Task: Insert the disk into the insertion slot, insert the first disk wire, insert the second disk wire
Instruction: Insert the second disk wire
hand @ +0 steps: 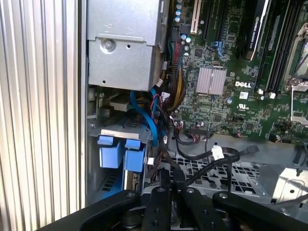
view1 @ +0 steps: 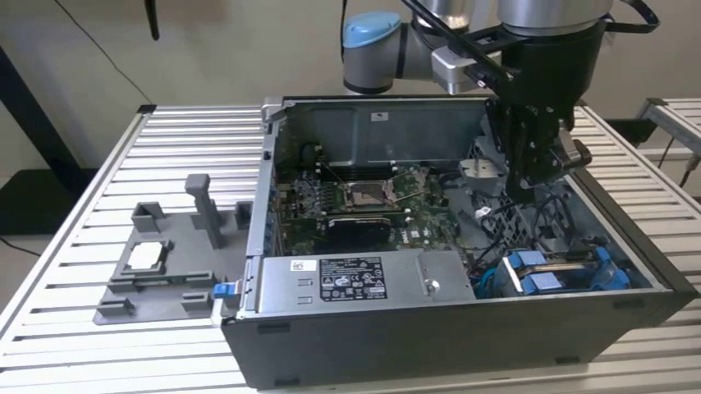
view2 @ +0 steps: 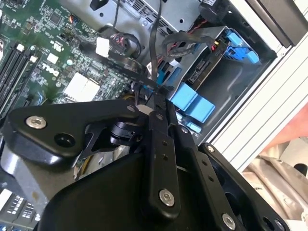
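Note:
The disk (view1: 561, 269) lies in the insertion slot (view1: 490, 283) at the front corner of the black case, on the exterior view's right, its blue carrier tabs (view1: 534, 272) showing. Both wrist views also show the disk's blue tabs (view2: 193, 104) (hand: 121, 154) in the grey bay (view2: 233, 89). My gripper (view1: 526, 195) hangs inside the case just behind the disk, above a tangle of cables. In both wrist views the gripper (view2: 157, 89) (hand: 171, 177) looks shut on a thin black wire (view2: 153, 43) that runs off toward the case wall.
A grey power supply box (view1: 350, 277) fills the case's front middle, and the green motherboard (view1: 362, 201) lies behind it. A grey plastic fixture with posts (view1: 164, 254) stands on the slatted table (view1: 66, 271) at the exterior view's left. Loose black, blue and red cables (hand: 163, 103) crowd the bay.

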`<state>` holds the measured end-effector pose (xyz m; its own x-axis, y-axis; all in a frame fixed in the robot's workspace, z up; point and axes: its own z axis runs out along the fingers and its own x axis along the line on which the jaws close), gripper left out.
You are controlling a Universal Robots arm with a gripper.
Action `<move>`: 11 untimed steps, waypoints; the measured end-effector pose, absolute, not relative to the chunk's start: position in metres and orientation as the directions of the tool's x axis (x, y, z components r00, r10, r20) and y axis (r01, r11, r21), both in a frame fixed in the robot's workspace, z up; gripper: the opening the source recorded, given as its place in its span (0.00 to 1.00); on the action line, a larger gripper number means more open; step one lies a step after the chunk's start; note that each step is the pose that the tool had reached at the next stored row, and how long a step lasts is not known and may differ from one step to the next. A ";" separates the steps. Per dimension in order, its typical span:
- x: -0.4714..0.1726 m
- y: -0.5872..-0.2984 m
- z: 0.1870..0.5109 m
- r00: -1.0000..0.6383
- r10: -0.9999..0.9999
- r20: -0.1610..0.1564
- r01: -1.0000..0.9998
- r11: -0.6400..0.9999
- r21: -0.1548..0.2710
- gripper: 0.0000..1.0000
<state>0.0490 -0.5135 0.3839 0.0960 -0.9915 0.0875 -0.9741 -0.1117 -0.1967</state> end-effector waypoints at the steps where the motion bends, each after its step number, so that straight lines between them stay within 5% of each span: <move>1: 0.049 -0.513 0.384 0.096 -0.991 0.094 -0.974 -0.113 -0.197 0.17; 5: 0.049 -0.510 0.384 0.096 -0.990 0.106 -0.974 -0.115 -0.196 0.29; 11: 0.049 -0.509 0.383 0.095 -0.986 0.133 -0.974 -0.120 -0.194 0.29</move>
